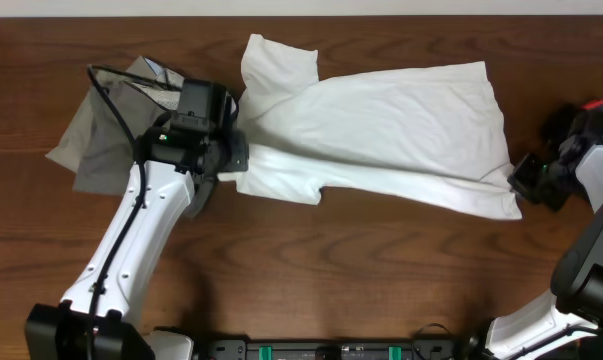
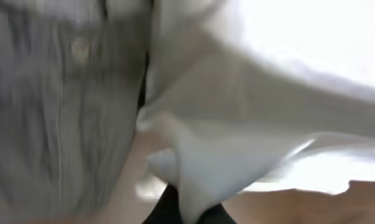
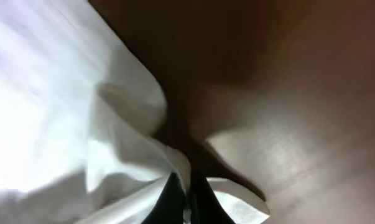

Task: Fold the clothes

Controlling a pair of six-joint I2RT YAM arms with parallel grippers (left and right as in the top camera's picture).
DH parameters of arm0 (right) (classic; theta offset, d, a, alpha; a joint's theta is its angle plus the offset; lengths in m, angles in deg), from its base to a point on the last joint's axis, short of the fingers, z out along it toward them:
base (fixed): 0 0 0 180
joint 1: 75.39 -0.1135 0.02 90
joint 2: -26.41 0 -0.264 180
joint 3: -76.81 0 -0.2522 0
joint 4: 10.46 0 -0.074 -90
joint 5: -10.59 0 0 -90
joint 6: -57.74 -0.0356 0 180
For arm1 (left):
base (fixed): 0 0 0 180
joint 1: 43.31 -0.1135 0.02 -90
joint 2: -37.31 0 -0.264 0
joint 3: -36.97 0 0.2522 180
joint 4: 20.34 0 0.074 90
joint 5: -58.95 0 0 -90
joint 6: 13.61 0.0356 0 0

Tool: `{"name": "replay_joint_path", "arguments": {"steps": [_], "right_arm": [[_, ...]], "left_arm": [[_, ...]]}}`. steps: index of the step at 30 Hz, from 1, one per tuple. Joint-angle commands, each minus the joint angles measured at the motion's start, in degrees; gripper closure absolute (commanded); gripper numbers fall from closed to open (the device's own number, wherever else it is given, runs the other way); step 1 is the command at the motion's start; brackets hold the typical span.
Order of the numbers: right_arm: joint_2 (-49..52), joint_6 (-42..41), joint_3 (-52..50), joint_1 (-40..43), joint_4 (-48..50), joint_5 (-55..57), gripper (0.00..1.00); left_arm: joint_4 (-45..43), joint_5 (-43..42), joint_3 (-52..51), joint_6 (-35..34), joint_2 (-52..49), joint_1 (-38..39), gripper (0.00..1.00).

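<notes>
Step in hand, as judged: both ends of the large plain white short-sleeved cotton T-shirt [image 1: 381, 130] are grasped. It lies stretched across the centre and right of the dark wooden table [image 1: 381, 290].
- The left gripper [image 1: 233, 155] is pinched closed on the shoulder cloth.
- The right gripper [image 1: 516, 182] is pinched closed on the lower-right hem corner.

Next move calls for letting go of both ends and gripping the shirt anew.

Open wood lies below the shirt. The grey-khaki trousers [image 1: 91, 140] crowd the upper left, touching the shirt's end.

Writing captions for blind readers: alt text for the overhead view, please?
A white T-shirt lies stretched across a wooden table, a claw shut on each end: left claw at the shoulders, right claw at a hem corner. Grey trousers lie crumpled beside the left claw.
</notes>
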Motion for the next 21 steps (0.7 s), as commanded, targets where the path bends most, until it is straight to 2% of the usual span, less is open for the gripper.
{"name": "replay_joint_path", "arguments": {"steps": [1, 2, 3, 4, 6, 10, 13, 18, 19, 21], "right_arm": [[0.3, 0.3, 1.0, 0.5, 1.9, -4.2, 0.99], [0.3, 0.3, 1.0, 0.5, 2.4, -4.8, 0.99], [0.3, 0.3, 1.0, 0.5, 2.7, -5.2, 0.99], [0.3, 0.2, 1.0, 0.4, 2.8, -5.3, 0.99], [0.3, 0.2, 1.0, 0.4, 2.8, -5.3, 0.99], [0.3, 0.3, 1.0, 0.4, 2.5, -5.3, 0.99], [0.3, 0.3, 1.0, 0.4, 2.5, -5.3, 0.99], [0.3, 0.3, 1.0, 0.4, 1.7, -5.3, 0.96], [0.3, 0.3, 1.0, 0.4, 1.4, -5.3, 0.95], [0.3, 0.3, 1.0, 0.4, 0.7, -5.3, 0.87]], "left_arm": [[-2.9, -0.4, 0.3, 2.9, -3.1, -0.3, 0.92], [-3.6, -0.4, 0.3, 2.9, -4.0, -0.3, 0.83], [-3.8, -0.4, 0.3, 2.9, -5.1, -0.3, 0.63], [-3.4, -0.4, 0.3, 2.9, -6.1, -0.3, 0.49], [-1.0, -2.4, 0.3, 2.8, -7.3, -0.3, 0.31], [4.5, -8.0, 0.3, 2.9, -7.2, 0.2, 0.32], [6.5, -10.7, 0.3, 3.7, -6.1, 1.9, 0.36], [8.1, -11.0, 0.0, 5.2, -5.7, 8.7, 0.37], [7.6, -10.9, -0.4, 5.2, -5.8, 10.2, 0.36], [6.4, -9.2, -1.1, 5.2, -6.3, 13.1, 0.36]]}}
